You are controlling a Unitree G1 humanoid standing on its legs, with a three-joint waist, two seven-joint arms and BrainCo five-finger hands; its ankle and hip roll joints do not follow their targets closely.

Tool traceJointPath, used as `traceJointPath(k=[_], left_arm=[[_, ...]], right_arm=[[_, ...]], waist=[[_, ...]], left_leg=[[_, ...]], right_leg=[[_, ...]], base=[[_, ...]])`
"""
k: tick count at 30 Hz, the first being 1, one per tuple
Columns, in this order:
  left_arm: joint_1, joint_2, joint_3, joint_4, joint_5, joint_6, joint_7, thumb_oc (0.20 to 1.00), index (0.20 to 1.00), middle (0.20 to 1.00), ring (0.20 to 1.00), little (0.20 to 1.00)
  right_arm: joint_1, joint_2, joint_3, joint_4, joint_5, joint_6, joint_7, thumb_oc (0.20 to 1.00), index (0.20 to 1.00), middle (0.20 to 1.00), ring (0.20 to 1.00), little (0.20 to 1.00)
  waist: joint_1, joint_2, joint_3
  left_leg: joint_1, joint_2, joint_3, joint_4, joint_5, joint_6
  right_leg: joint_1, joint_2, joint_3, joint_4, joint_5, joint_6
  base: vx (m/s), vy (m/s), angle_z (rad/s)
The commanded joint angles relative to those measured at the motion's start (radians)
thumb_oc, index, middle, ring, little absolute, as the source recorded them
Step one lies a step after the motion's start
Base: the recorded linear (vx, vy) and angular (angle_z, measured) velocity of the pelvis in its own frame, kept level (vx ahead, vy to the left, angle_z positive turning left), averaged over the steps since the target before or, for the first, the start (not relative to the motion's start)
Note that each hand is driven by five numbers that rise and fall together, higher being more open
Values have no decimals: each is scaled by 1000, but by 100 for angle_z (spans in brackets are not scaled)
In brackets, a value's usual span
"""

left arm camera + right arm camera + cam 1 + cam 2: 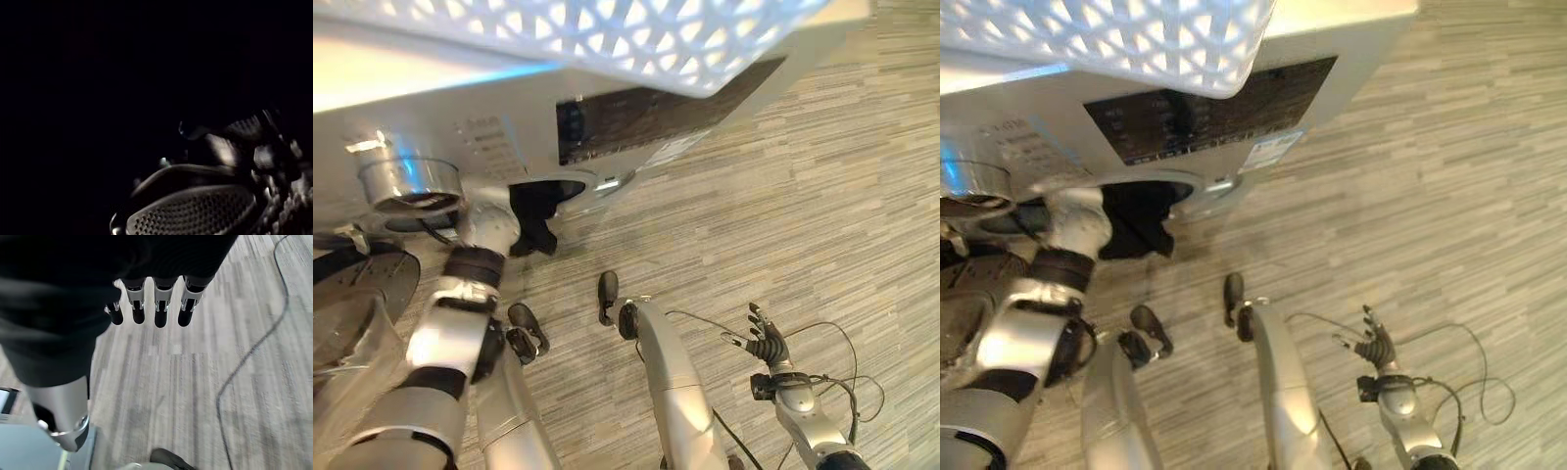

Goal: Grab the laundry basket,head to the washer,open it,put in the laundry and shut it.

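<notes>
The white lattice laundry basket stands on top of the white washer, above its dark control panel. Below the panel, the round washer opening faces me. My left arm reaches into that opening, where a dark cloth hangs over the rim. The left hand itself is hidden inside. The left wrist view is dark and shows the perforated drum wall. My right hand hangs low at my right side over the floor, its fingers straight and holding nothing.
The washer's round glass door stands swung open at my left, beside the left arm. Grey striped wood-look flooring stretches to the right of the washer.
</notes>
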Motion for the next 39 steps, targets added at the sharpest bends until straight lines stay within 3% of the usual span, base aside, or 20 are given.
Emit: traceJointPath(k=[1,5,12,15,19,20,24,28,31,32,33,35,36,37,39], left_arm=[[-137,107,36,-99,45,-114,-25,200,200,200,200,200],[-111,159,34,24,61,-66,-27,200,200,200,200,200],[-40,95,135,253,52,30,12,200,200,200,200,200],[-86,117,89,368,126,120,36,200,200,200,200,200],[-176,182,17,436,186,188,18,200,200,200,200,200],[-176,182,17,436,186,188,18,200,200,200,200,200],[-361,307,-61,408,176,140,18,200,200,200,200,200],[-499,406,-190,131,175,-13,38,200,200,200,200,200],[-528,434,-239,113,140,-34,26,200,200,200,200,200],[-543,442,-255,132,134,-32,20,862,862,862,862,862],[-542,438,-260,148,129,-25,25,1000,1000,1000,1000,1000],[-532,444,-283,211,156,27,23,1000,1000,1000,1000,1000],[-526,466,-317,321,241,125,20,1000,1000,1000,1000,1000],[-543,464,-329,301,238,116,14,1000,1000,1000,1000,1000],[-512,481,-358,311,297,159,-17,1000,1000,1000,1000,1000]], right_arm=[[79,-67,-48,-67,26,-39,24,1000,1000,1000,1000,1000],[74,-73,-44,-86,34,-54,11,1000,1000,1000,1000,1000],[55,-64,-19,-99,29,-53,-38,1000,1000,1000,1000,1000],[51,-74,-10,-72,32,-45,-45,1000,1000,1000,1000,1000],[54,-89,-19,-59,37,-37,-40,1000,1000,1000,1000,1000],[54,-89,-19,-59,37,-37,-40,1000,1000,1000,1000,1000],[67,-109,-55,-72,46,-50,-31,1000,1000,1000,1000,1000],[112,-119,-99,-100,26,-65,-25,1000,1000,1000,1000,1000],[140,-133,-98,-110,-13,-61,-18,1000,1000,1000,1000,1000],[141,-136,-96,-113,-31,-58,-23,1000,1000,1000,1000,1000],[137,-141,-95,-114,-42,-56,-29,1000,1000,1000,1000,1000],[133,-148,-96,-106,-47,-52,-37,1000,1000,1000,1000,1000],[127,-163,-97,-103,-53,-47,-43,1000,1000,1000,1000,1000],[126,-166,-99,-108,-56,-45,-45,1000,1000,1000,1000,1000],[128,-177,-106,-128,-79,-40,-44,1000,1000,1000,1000,1000]], waist=[[0,88,-45],[6,98,-39],[3,95,-24],[-1,106,-23],[0,120,-24],[0,120,-24],[3,139,-25],[16,164,-28],[27,174,-33],[27,176,-35],[30,179,-35],[38,188,-36],[43,197,-36],[46,198,-32],[57,201,-18]], left_leg=[[3,5,-105,72,-64,-16],[-43,10,-110,91,-66,-14],[-104,15,-104,108,-62,-8],[-113,16,-95,100,-55,-8],[-124,17,-86,99,-54,-6],[-124,17,-86,99,-54,-6],[-139,21,-73,91,-57,-4],[-152,7,-72,70,-51,-1],[-156,-5,-77,56,-41,-4],[-159,-11,-79,55,-37,-5],[-161,-13,-79,53,-34,-7],[-165,-21,-77,46,-26,-6],[-164,-24,-72,41,-24,-7],[-167,-29,-68,35,-17,-7],[-164,-37,-62,21,-9,-6]], right_leg=[[79,-4,-17,-57,31,99],[31,-6,-17,-42,34,98],[-33,-6,-5,-30,54,97],[-45,-5,3,-41,64,97],[-59,1,19,-53,72,99],[-59,1,19,-53,72,99],[-74,9,31,-76,82,104],[-80,3,30,-97,82,106],[-78,-5,28,-99,74,105],[-81,-9,26,-95,71,104],[-83,-12,25,-93,70,104],[-90,-20,24,-87,71,104],[-93,-25,24,-84,70,106],[-96,-29,23,-86,76,105],[-100,-35,25,-88,83,107]], base=[[0,0,0],[-21,16,7],[-21,16,-3],[-23,26,-8],[-9,28,-8],[-1,23,-6],[-1,23,-4],[10,-26,-2],[12,-34,12],[12,-33,0],[0,0,0],[-7,-9,7],[-24,7,9],[-36,13,9],[-47,8,17]])
